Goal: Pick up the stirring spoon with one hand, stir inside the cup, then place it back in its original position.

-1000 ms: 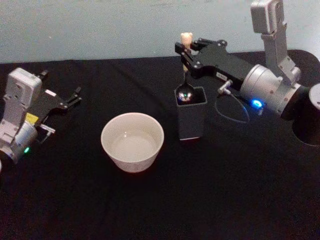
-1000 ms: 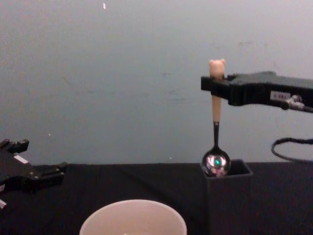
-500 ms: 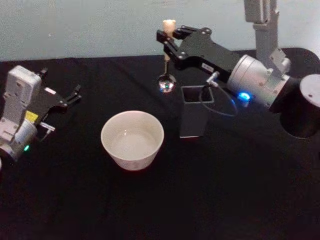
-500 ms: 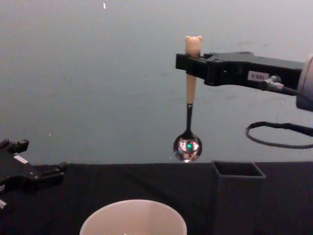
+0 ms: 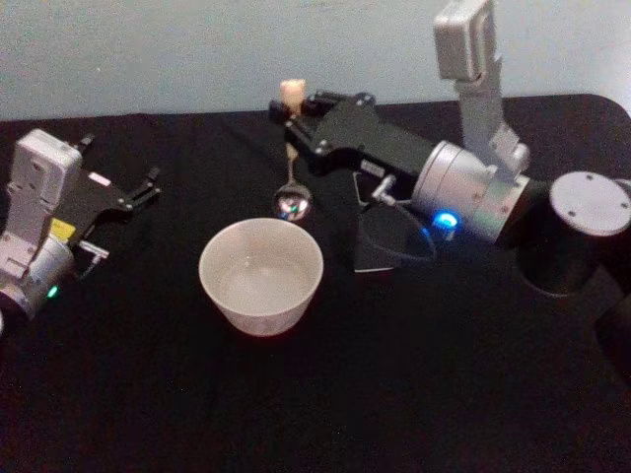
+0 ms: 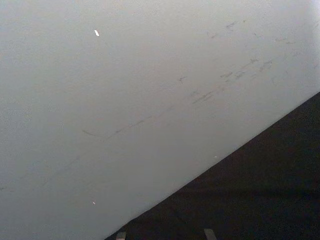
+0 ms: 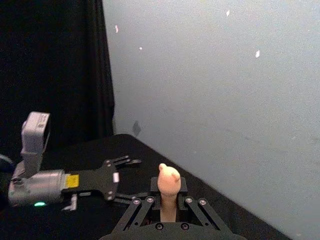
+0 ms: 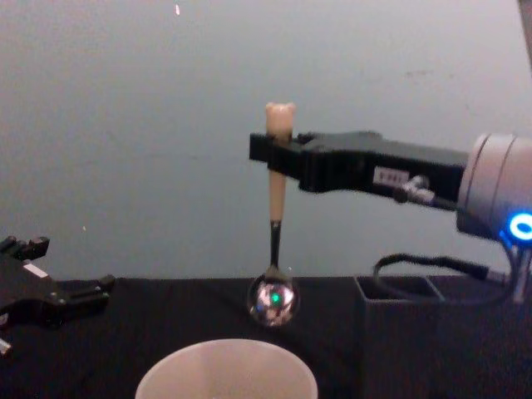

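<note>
Right end effector (image 5: 293, 116): closed on the upper handle of the stirring spoon (image 8: 274, 199), just under the bear head. The grip is on the cream handle, not the metal.

Left end effector (image 5: 153, 187): parked low at the left side of the desk (image 5: 296, 414), fingers apart, holding nothing.

Location of spoon: hangs upright, bowl downward, in the air and clear of the holder (image 8: 403, 341). In the head view the silver bowl sits just beyond the far rim of the cup (image 5: 258, 317). In the chest view it is above the rim and not yet inside.

Handling assessment:
- The spoon appears light and rigid. The thin dark neck is the weak section and a poor place to grip.
- The smooth rounded handle is held at a single narrow band, so it could swing or twist if the bowl drags on the cup wall.
- The present hold near the top leaves good reach into the cup.
- The cup looks hard and breakable. It stands free on the cloth and could slide or tip if struck at the rim.

Containers:
- Cup: wide, open and upright. The pale interior shows a faint ring that may be shallow clear liquid; not confirmed.
- Holder: upright and open-topped, to the right of the cup. Its interior is dark and its contents cannot be made out
</note>
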`<control>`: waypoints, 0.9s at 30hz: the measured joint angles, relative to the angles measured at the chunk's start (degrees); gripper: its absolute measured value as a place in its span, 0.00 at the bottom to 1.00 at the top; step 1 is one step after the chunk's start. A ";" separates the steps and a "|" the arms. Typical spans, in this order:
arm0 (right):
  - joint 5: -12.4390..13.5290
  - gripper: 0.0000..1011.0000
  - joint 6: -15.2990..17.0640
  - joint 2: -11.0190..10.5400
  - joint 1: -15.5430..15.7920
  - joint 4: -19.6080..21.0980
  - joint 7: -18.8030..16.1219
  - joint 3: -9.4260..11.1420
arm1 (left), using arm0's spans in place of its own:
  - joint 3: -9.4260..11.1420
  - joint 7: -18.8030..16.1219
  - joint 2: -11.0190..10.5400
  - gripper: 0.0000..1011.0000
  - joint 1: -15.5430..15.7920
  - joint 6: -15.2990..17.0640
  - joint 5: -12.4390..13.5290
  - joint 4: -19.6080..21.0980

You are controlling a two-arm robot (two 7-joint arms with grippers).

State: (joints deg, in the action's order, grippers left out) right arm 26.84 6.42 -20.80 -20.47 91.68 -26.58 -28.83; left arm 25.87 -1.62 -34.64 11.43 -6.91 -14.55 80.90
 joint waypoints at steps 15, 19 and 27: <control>-0.58 0.18 -6.18 2.37 2.19 -5.60 -0.88 -2.48 | 0.00 0.00 0.00 0.99 0.00 0.00 0.00 0.00; -0.81 0.18 -7.81 2.79 2.91 -7.24 -1.93 -2.87 | 0.00 0.00 0.00 0.99 0.00 0.00 0.00 0.00; -1.47 0.18 -8.62 2.69 3.88 -8.38 -2.89 -3.33 | 0.00 0.00 0.00 0.99 0.00 0.00 0.00 0.00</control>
State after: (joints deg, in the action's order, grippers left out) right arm 25.37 -2.20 -18.11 -16.59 83.30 -29.48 -32.16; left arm 25.86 -1.62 -34.65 11.43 -6.91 -14.55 80.90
